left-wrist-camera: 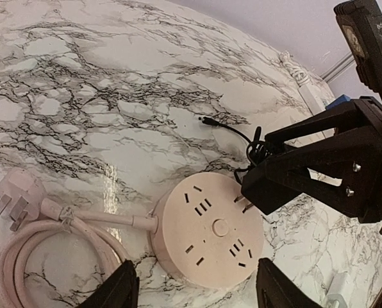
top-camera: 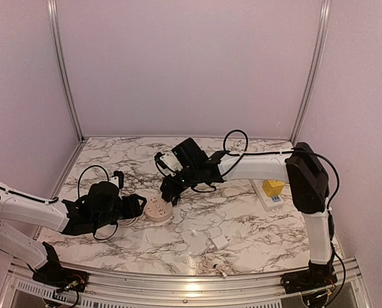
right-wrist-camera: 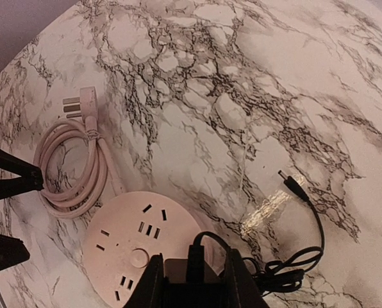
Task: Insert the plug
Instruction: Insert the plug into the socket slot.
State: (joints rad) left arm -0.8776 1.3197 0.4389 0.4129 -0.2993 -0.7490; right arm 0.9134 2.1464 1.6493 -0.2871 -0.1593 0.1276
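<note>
A round pink power strip (top-camera: 157, 210) lies flat on the marble table, its sockets facing up (left-wrist-camera: 210, 231). My right gripper (top-camera: 170, 191) is shut on a black plug adapter (right-wrist-camera: 194, 279), held just over the strip's edge (right-wrist-camera: 133, 244). In the left wrist view the plug's two metal prongs (left-wrist-camera: 245, 206) sit at a socket on the strip's far right rim. The black cable ends in a barrel connector (right-wrist-camera: 293, 186) lying on the table. My left gripper (left-wrist-camera: 196, 268) is open, with one finger (left-wrist-camera: 117, 289) on each side of the strip's near edge, not touching it.
The strip's pink cord (right-wrist-camera: 69, 170) lies coiled to its left, ending in a pink plug (left-wrist-camera: 15, 202). A white socket bar carrying a yellow block (top-camera: 273, 188) sits at the right. A small white charger (top-camera: 220, 241) lies near the front edge.
</note>
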